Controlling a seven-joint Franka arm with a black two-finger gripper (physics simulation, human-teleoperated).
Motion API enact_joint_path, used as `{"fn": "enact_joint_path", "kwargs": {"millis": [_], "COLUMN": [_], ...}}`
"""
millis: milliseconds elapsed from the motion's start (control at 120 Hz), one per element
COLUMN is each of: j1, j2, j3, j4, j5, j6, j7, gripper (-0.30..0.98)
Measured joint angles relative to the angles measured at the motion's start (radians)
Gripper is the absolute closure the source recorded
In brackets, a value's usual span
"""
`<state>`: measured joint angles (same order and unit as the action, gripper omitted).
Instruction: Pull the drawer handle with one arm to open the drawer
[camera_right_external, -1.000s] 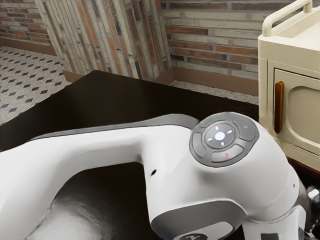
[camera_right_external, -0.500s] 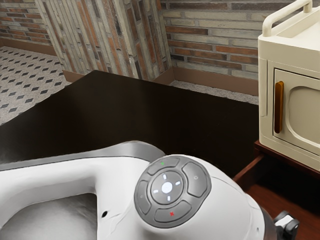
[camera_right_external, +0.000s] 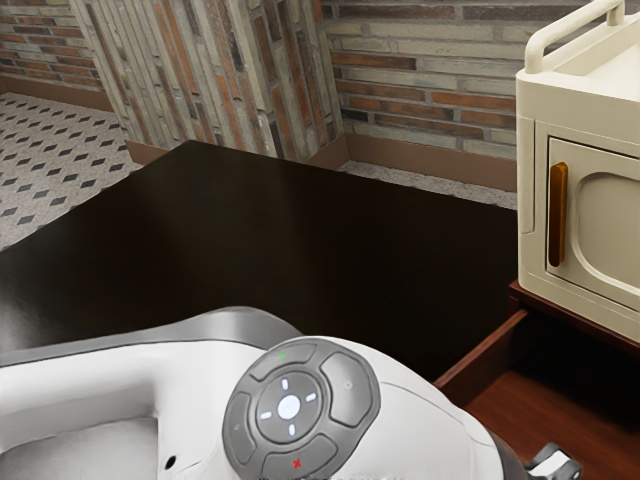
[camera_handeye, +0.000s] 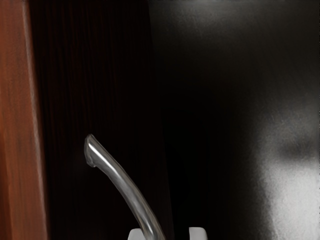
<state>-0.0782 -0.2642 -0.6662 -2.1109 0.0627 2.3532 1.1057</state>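
At the exterior view's lower right, the drawer (camera_right_external: 545, 412) stands pulled out, its reddish-brown inside exposed. A small metallic part of my gripper (camera_right_external: 555, 464) shows beside it at the lower edge, fingertips hidden behind the arm. In the wrist view the curved silver handle (camera_handeye: 121, 183) stands out from the dark drawer front (camera_handeye: 95, 85). My gripper (camera_handeye: 167, 234) is at the handle's lower visible stretch. Its fingers stand apart, with the handle close to one pale fingertip (camera_handeye: 135, 234) and a dark gap before the other; the handle's upper end is visible.
A cream cabinet (camera_right_external: 535, 245) with a brown door handle (camera_right_external: 557, 215) stands above the drawer. The white arm (camera_right_external: 420, 430) crosses the exterior view's lower part, over a black surface (camera_right_external: 300, 240). Brick walls (camera_right_external: 420, 100) rise behind.
The arm has moved down and toward the exterior view's left. The drawer, first hidden behind it, has come into sight pulled out, and more of its inside and side wall shows now.
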Motion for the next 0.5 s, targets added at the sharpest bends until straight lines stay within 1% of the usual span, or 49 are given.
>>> {"fn": "enact_joint_path", "kwargs": {"millis": [108, 167, 267, 392, 500], "j1": [-0.006, -0.011, -0.01, -0.002, -0.009], "j2": [-0.02, -0.044, -0.057, -0.031, 0.025], "j3": [-0.001, 0.0, 0.012, 0.122, 0.262], "j4": [0.005, 0.021, 0.125, 0.265, 0.398], "j5": [-0.013, -0.031, -0.061, -0.128, -0.148], "j6": [-0.014, -0.034, -0.124, -0.312, -0.49], "j7": [0.004, 0.006, 0.009, 0.012, 0.015], "gripper": [0.61, 0.58, 0.53, 0.46, 0.3]}}
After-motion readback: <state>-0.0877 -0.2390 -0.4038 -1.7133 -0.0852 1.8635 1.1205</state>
